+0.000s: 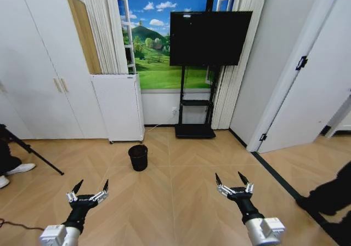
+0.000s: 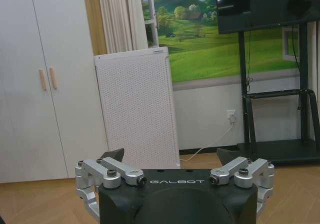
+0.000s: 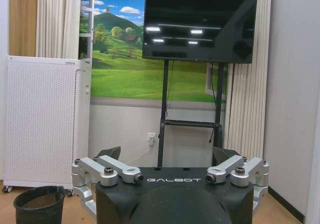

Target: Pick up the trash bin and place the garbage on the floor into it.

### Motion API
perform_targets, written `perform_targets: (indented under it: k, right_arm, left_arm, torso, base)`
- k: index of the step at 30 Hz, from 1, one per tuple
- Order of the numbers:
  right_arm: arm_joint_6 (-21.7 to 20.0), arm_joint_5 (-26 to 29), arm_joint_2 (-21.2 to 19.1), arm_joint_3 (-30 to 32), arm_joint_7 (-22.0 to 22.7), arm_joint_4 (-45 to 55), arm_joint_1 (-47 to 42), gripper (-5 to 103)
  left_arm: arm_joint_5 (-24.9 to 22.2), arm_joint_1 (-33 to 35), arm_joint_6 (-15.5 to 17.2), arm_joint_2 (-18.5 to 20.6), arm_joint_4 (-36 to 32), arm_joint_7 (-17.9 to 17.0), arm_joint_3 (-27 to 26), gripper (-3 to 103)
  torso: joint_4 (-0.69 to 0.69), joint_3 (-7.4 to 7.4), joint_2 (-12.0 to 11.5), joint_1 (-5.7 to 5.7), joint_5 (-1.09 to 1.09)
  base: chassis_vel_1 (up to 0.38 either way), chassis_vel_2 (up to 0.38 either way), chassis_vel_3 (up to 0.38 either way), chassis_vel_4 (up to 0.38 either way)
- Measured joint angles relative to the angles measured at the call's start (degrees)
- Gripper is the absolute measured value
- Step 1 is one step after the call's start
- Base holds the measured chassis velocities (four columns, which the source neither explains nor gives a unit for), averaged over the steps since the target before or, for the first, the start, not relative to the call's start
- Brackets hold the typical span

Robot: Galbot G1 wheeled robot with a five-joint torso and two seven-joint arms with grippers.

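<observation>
The trash bin (image 1: 138,157) is a small black round bin standing on the wooden floor ahead of me, a little left of centre. It also appears in the right wrist view as the trash bin (image 3: 39,204), near the white appliance. My left gripper (image 1: 90,188) hangs open at the lower left, well short of the bin. My right gripper (image 1: 232,179) is open at the lower right, also far from it. Both hold nothing. The left gripper (image 2: 172,156) faces the appliance; the right gripper (image 3: 167,154) faces the TV stand. The garbage is out of view.
A tall white perforated appliance (image 1: 118,108) stands against the wall behind the bin. A black TV on a stand (image 1: 197,125) is to its right. White cupboards (image 1: 38,81) line the left, a white door (image 1: 307,92) the right. A tripod leg (image 1: 33,153) crosses the far left floor.
</observation>
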Motion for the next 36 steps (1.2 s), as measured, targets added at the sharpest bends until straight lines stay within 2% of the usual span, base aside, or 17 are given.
perform_targets:
  k: [8, 36]
  right_arm:
    - [0.00, 0.00, 0.00, 0.00, 0.00, 0.00, -0.02, 100]
    - [0.00, 0.00, 0.00, 0.00, 0.00, 0.00, 0.01, 100]
  left_arm:
    - [0.00, 0.00, 0.00, 0.00, 0.00, 0.00, 0.00, 100]
    - [0.00, -0.01, 0.00, 0.00, 0.00, 0.00, 0.00, 100]
  torso:
    - [0.00, -0.02, 0.02, -0.04, 0.00]
    - [0.00, -0.01, 0.00, -0.01, 0.01]
  base:
    - [0.144, -0.112, -0.133, 0.125]
    - [-0.005, 0.011, 0.010, -0.007]
